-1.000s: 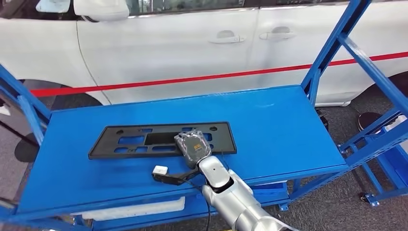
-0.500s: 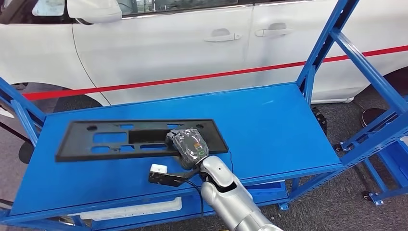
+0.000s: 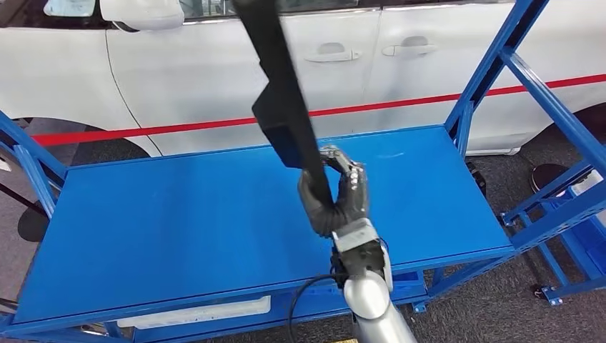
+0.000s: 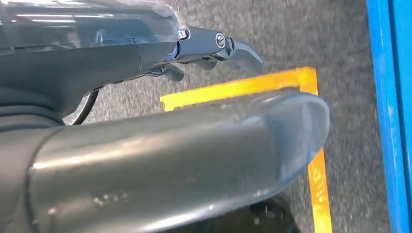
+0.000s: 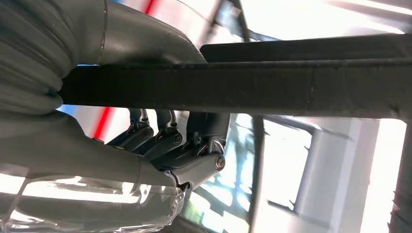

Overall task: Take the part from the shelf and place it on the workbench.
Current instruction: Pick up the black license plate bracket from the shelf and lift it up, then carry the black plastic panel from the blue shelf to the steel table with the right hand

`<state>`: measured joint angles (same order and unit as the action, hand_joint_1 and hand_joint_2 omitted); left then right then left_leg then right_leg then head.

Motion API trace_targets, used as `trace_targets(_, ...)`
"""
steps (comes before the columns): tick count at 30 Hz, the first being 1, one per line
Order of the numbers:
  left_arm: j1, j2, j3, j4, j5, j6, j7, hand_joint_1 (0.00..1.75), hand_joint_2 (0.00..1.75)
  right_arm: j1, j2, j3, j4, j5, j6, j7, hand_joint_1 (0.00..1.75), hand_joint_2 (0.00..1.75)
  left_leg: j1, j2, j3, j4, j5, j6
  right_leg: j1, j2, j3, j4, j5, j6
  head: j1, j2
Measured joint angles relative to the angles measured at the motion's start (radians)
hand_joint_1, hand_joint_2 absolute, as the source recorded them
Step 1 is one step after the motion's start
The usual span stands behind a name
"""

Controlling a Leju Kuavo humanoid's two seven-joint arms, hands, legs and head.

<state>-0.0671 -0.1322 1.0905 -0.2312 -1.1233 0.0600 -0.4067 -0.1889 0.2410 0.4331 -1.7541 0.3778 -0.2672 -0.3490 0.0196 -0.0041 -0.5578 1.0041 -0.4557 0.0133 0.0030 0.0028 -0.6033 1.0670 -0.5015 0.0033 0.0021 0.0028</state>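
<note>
The right hand [image 3: 336,200] is raised above the blue shelf [image 3: 179,214], its dark fingers [image 3: 354,187] wrapped around the lower end of the part [image 3: 282,107], a long flat black plastic panel. The part is lifted clear of the shelf surface and stands steeply tilted, running from the hand up and to the left until it leaves the top of the head view in front of the white car [image 3: 214,64] with its red stripe. Part-way up, a broader block-like section juts from the panel's left edge. In the right wrist view the part [image 5: 272,87] crosses the picture as a dark bar, pressed between the thick grey thumb on one side and the curled fingers [image 5: 165,141] on the other, so the grip closes on it from both faces near its end. The silver right forearm comes up from below the shelf's front edge. The left hand [image 4: 160,145] hangs low over grey floor marked with an orange line [image 4: 243,87], beside a blue frame edge; its fingers [image 4: 228,48] are extended with nothing between them and the thumb
</note>
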Motion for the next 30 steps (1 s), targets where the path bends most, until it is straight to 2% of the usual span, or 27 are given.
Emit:
trace_targets(3,-0.001,-0.002,0.012,0.0,0.007,0.001,-0.006,0.0,0.0,0.08,-0.019,-0.036,-0.108,-0.087,0.012,-0.04,1.75,1.75,0.0,0.0,0.001,-0.001,-0.001,0.009,-0.007,0.0,-0.092,0.186,-0.086,0.013,0.002,0.0)
trace_targets(4,-0.001,-0.002,0.017,0.0,0.011,0.002,-0.006,0.0,0.0,0.11,-0.026,-0.05,-0.132,-0.113,0.019,-0.052,1.75,1.75,0.0,0.0,0.001,-0.001,-0.003,0.01,-0.009,0.0,-0.114,0.226,-0.093,0.016,0.002,0.0)
trace_targets(5,0.0,-0.003,0.022,0.0,0.017,0.004,-0.006,0.0,0.0,0.138,-0.03,-0.063,-0.149,-0.129,0.023,-0.062,1.75,1.75,0.0,0.0,0.002,0.0,-0.004,0.01,-0.012,0.0,-0.118,0.225,-0.079,0.017,0.002,0.0)
trace_targets(6,0.0,-0.005,0.028,0.0,0.021,0.007,-0.004,0.0,0.0,0.165,-0.033,-0.075,-0.163,-0.135,0.026,-0.07,1.75,1.75,0.0,-0.001,0.004,0.001,-0.006,0.008,-0.014,-0.001,-0.1,0.183,-0.047,0.018,0.002,0.0)
trace_targets(7,0.0,-0.007,0.033,0.0,0.026,0.01,-0.002,0.0,0.0,0.192,-0.035,-0.084,-0.173,-0.135,0.026,-0.079,1.75,1.75,0.0,-0.001,0.007,0.003,-0.009,0.006,-0.016,-0.002,-0.065,0.112,-0.009,0.017,0.002,0.0)
trace_targets(8,0.0,-0.01,0.039,0.0,0.03,0.015,0.0,0.0,0.0,0.221,-0.036,-0.093,-0.182,-0.136,0.03,-0.091,1.75,1.75,-0.002,-0.002,0.009,0.004,-0.013,0.001,-0.016,-0.003,-0.031,0.042,0.019,0.014,0.002,0.0)
trace_targets(9,-0.001,-0.012,0.044,0.0,0.034,0.019,0.003,0.0,0.0,0.252,-0.036,-0.1,-0.188,-0.139,0.037,-0.105,1.75,1.75,-0.003,-0.002,0.011,0.006,-0.017,-0.004,-0.014,-0.003,-0.004,-0.011,0.036,0.011,0.001,0.0)
trace_targets(10,-0.002,-0.014,0.05,0.0,0.038,0.022,0.005,0.0,0.0,0.29,-0.036,-0.108,-0.192,-0.144,0.051,-0.124,1.75,1.75,-0.005,-0.003,0.012,0.008,-0.02,-0.009,-0.012,-0.003,0.009,-0.039,0.04,0.007,0.001,0.0)
trace_targets(12,-0.002,-0.018,0.064,0.0,0.045,0.029,0.007,0.0,0.0,0.367,-0.033,-0.13,-0.196,-0.159,0.097,-0.166,1.75,1.75,-0.005,-0.003,0.015,0.006,-0.023,-0.021,-0.008,-0.002,0.011,-0.046,0.037,-0.005,0.001,0.0)
trace_targets(14,-0.002,-0.022,0.076,0.0,0.049,0.034,0.007,0.0,0.0,0.437,-0.019,-0.167,-0.196,-0.171,0.169,-0.216,1.75,1.75,-0.002,-0.002,0.013,0.017,-0.037,-0.032,-0.011,-0.004,0.016,-0.051,0.038,-0.018,0.0,0.0)
trace_targets(16,-0.001,-0.025,0.087,0.0,0.05,0.036,0.007,0.0,0.0,0.49,0.009,-0.217,-0.195,-0.172,0.25,-0.261,1.75,1.75,0.0,-0.001,-0.018,0.098,-0.093,-0.04,-0.014,-0.007,0.021,-0.056,0.04,-0.03,-0.004,0.0)
trace_targets(18,-0.001,-0.028,0.096,0.0,0.051,0.035,0.005,0.0,0.0,0.528,0.036,-0.268,-0.19,-0.171,0.311,-0.284,1.75,1.75,0.0,-0.001,-0.076,0.231,-0.161,-0.044,-0.012,-0.009,0.02,-0.054,0.041,-0.035,-0.007,0.0)
trace_targets(19,0.0,-0.03,0.1,0.0,0.052,0.034,0.004,0.0,0.0,0.543,0.046,-0.29,-0.187,-0.173,0.331,-0.288,1.75,1.75,0.0,-0.001,-0.094,0.274,-0.175,-0.045,-0.01,-0.009,0.018,-0.052,0.041,-0.035,-0.007,0.0)
trace_targets(20,0.001,-0.032,0.104,0.0,0.053,0.034,0.004,0.0,0.0,0.556,0.055,-0.311,-0.183,-0.177,0.348,-0.293,1.75,1.75,0.0,-0.001,-0.094,0.281,-0.169,-0.043,-0.008,-0.008,0.016,-0.05,0.041,-0.036,-0.007,0.0)
trace_targets(21,0.001,-0.033,0.108,0.0,0.054,0.035,0.005,0.0,0.0,0.569,0.063,-0.33,-0.178,-0.183,0.361,-0.297,1.75,1.75,0.0,-0.001,-0.075,0.247,-0.145,-0.04,-0.007,-0.007,0.014,-0.047,0.042,-0.036,-0.007,0.0)
trace_targets(23,0.001,-0.035,0.115,0.0,0.056,0.038,0.01,0.0,0.0,0.592,0.076,-0.363,-0.166,-0.201,0.373,-0.304,1.75,1.75,-0.004,-0.001,-0.003,0.111,-0.084,-0.028,-0.004,-0.005,0.011,-0.042,0.042,-0.035,-0.006,0.0)
trace_targets(24,0.0,-0.035,0.118,0.0,0.057,0.04,0.013,0.0,0.0,0.604,0.08,-0.376,-0.16,-0.207,0.374,-0.306,1.75,1.75,-0.007,-0.001,0.025,0.055,-0.064,-0.022,-0.002,-0.005,0.011,-0.041,0.043,-0.032,-0.006,0.0)
trace_targets(25,0.0,-0.036,0.121,0.0,0.059,0.041,0.015,0.0,0.0,0.616,0.084,-0.388,-0.153,-0.207,0.37,-0.307,1.75,1.75,-0.011,-0.001,0.04,0.021,-0.053,-0.017,-0.002,-0.006,0.01,-0.04,0.044,-0.028,-0.006,0.0)
trace_targets(27,0.0,-0.037,0.127,0.0,0.061,0.04,0.016,0.0,0.0,0.635,0.091,-0.404,-0.144,-0.189,0.355,-0.308,1.75,1.75,-0.017,-0.001,0.041,0.009,-0.044,-0.01,-0.004,-0.006,0.01,-0.041,0.051,-0.017,-0.006,0.0)
trace_targets(28,0.001,-0.039,0.131,0.0,0.06,0.04,0.016,0.0,0.0,0.641,0.094,-0.409,-0.142,-0.176,0.348,-0.308,1.75,1.75,-0.015,0.001,0.04,0.004,-0.037,-0.004,-0.006,-0.006,0.009,-0.041,0.053,-0.01,-0.006,0.0)
trace_targets(29,0.001,-0.04,0.133,0.0,0.059,0.039,0.016,0.0,0.0,0.645,0.096,-0.411,-0.14,-0.164,0.343,-0.308,1.75,1.75,-0.012,0.003,0.038,-0.001,-0.028,0.002,-0.006,-0.004,0.006,-0.036,0.046,-0.003,-0.006,0.0)
trace_targets(30,0.0,-0.041,0.134,0.0,0.057,0.038,0.016,0.0,0.0,0.648,0.098,-0.412,-0.139,-0.154,0.341,-0.308,1.75,1.75,-0.009,0.006,0.034,-0.007,-0.017,0.01,-0.007,-0.003,-0.002,-0.016,0.022,0.002,-0.004,0.0)
